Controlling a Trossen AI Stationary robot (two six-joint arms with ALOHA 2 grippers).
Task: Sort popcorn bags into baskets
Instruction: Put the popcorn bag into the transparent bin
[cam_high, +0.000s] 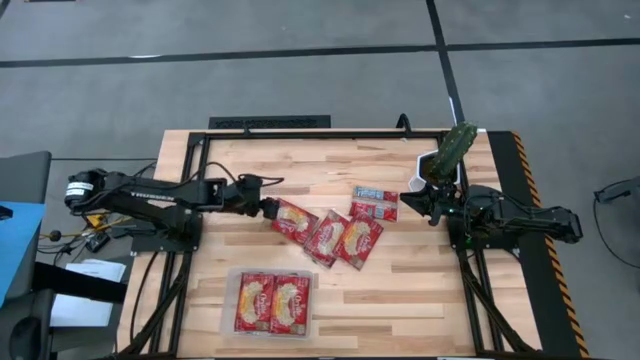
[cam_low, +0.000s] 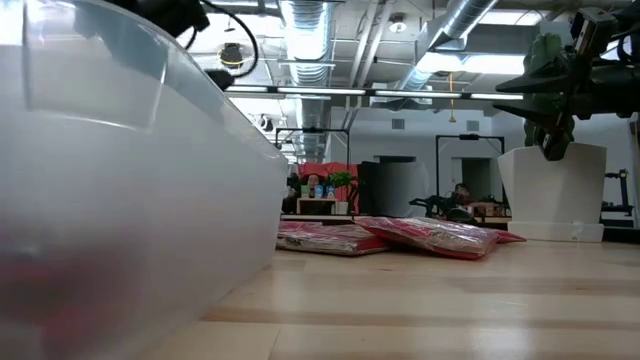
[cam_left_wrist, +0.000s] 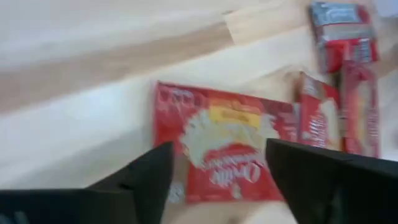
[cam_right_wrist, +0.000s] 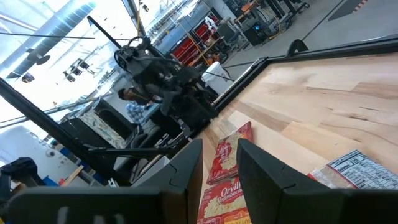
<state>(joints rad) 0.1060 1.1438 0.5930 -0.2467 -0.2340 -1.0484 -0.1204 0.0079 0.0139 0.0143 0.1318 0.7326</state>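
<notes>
High view first: we see our left gripper (cam_high: 268, 209) reaching toward the table's centre, its tips just at the nine o'clock edge of the nearest popcorn bag (cam_high: 294, 219). That bag lies flat and slanted, touching only the next bag in a loose row, and we judge this outermost one the easiest to lift without disturbing the others. Our left wrist view shows the fingers (cam_left_wrist: 140, 180) spread wide on either side of that bag (cam_left_wrist: 222, 144), nothing between them yet, so they look ready to come down around it.

A fourth bag (cam_high: 375, 203) lies back-side up at about one o'clock from the row, touching it. The clear plastic tray (cam_high: 272, 302) sits at seven o'clock on the table and already holds two bags side by side, with room for perhaps one more.

Our right gripper (cam_high: 429, 205) waits at three o'clock, raised clear of the wood beside the white bowl (cam_high: 437, 170) with its green object; its fingers (cam_right_wrist: 186, 168) stand a little apart and hold nothing. We judge it parked so the left arm has free passage to the tray.
</notes>
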